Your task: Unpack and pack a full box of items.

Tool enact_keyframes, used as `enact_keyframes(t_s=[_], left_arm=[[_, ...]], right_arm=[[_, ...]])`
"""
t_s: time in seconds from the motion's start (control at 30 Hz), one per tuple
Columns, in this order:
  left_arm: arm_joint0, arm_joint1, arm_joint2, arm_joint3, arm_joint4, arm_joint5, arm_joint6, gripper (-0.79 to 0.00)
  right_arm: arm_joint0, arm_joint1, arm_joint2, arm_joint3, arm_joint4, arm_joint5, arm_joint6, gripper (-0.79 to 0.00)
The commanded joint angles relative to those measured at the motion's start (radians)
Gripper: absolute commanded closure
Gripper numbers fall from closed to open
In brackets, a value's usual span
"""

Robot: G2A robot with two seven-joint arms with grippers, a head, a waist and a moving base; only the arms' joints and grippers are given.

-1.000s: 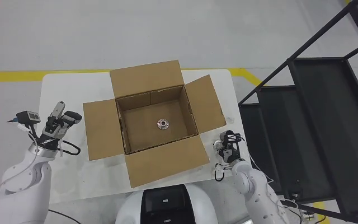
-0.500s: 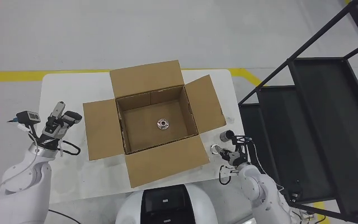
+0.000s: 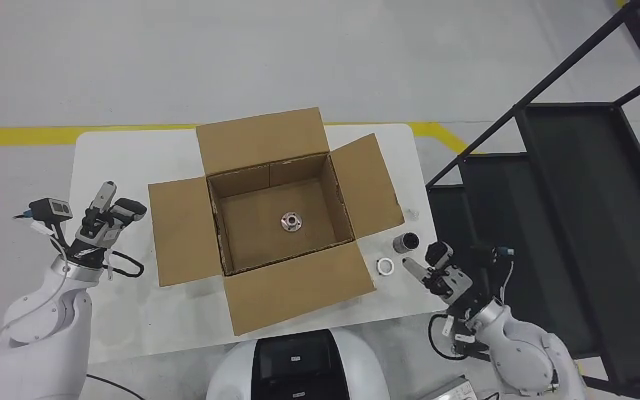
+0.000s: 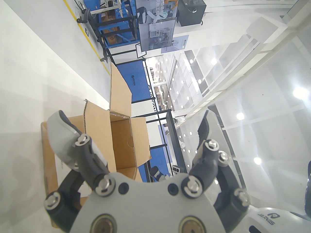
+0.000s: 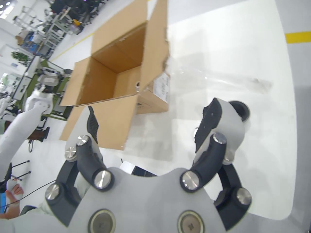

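Right gripper [image 3: 422, 259], jaws apart, sits just beside the dark cylinder [image 3: 404, 242].

- Pale grey floor [image 3: 300, 50], with a yellow line [image 3: 40, 134] along the far side of the white surface [image 3: 120, 165].
- Black metal stairs [image 3: 570, 150] on the right.
- Large screen [image 4: 158, 15], blue racks [image 4: 114, 37] and bright ceiling lights [image 4: 240, 116].

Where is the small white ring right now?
In the top view, the white ring lies on the table right of the box, next to the dark cylinder and the right gripper.

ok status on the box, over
Left gripper, right gripper open, empty. Box open, one small part inside. Cylinder, ring on table beside it; nothing blocking.
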Motion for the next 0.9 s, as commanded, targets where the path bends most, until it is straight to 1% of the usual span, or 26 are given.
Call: enact_keyframes(t_s=[0.0,0.07,0.13,0.23,0.3,0.4,0.57,0.7,0.8,0.87], left_arm=[[0.000,0.000,0.000,0.000,0.000,0.000,0.000,-0.785],[0.000,0.000,0.000,0.000,0.000,0.000,0.000,-0.785],[0.000,0.000,0.000,0.000,0.000,0.000,0.000,-0.785],[0.000,0.000,0.000,0.000,0.000,0.000,0.000,-0.785],[0.000,0.000,0.000,0.000,0.000,0.000,0.000,-0.785],[0.000,0.000,0.000,0.000,0.000,0.000,0.000,-0.785],[0.000,0.000,0.000,0.000,0.000,0.000,0.000,-0.785],[0.000,0.000,0.000,0.000,0.000,0.000,0.000,-0.785],[0.000,0.000,0.000,0.000,0.000,0.000,0.000,-0.785],[0.000,0.000,0.000,0.000,0.000,0.000,0.000,-0.785]], right_arm=[[0.014,0.005,-0.010,-0.035,0.027,-0.024,0.051,-0.785],[0.045,0.010,-0.039,-0.061,0.046,-0.027,0.103,-0.785],[0.087,0.014,-0.077,-0.076,0.058,0.001,0.143,-0.785],[0.170,0.017,-0.174,-0.077,0.042,0.058,0.223,-0.785],[0.238,0.017,-0.248,-0.049,0.018,0.107,0.254,-0.785],[0.349,0.013,-0.362,0.010,-0.067,0.185,0.279,-0.785],[0.508,0.001,-0.533,0.094,-0.305,0.375,0.296,-0.785],[0.601,-0.010,-0.658,0.159,-0.489,0.498,0.341,-0.785],[0.659,-0.019,-0.724,0.204,-0.575,0.578,0.353,-0.785],[0.695,-0.027,-0.755,0.232,-0.589,0.617,0.352,-0.785]])
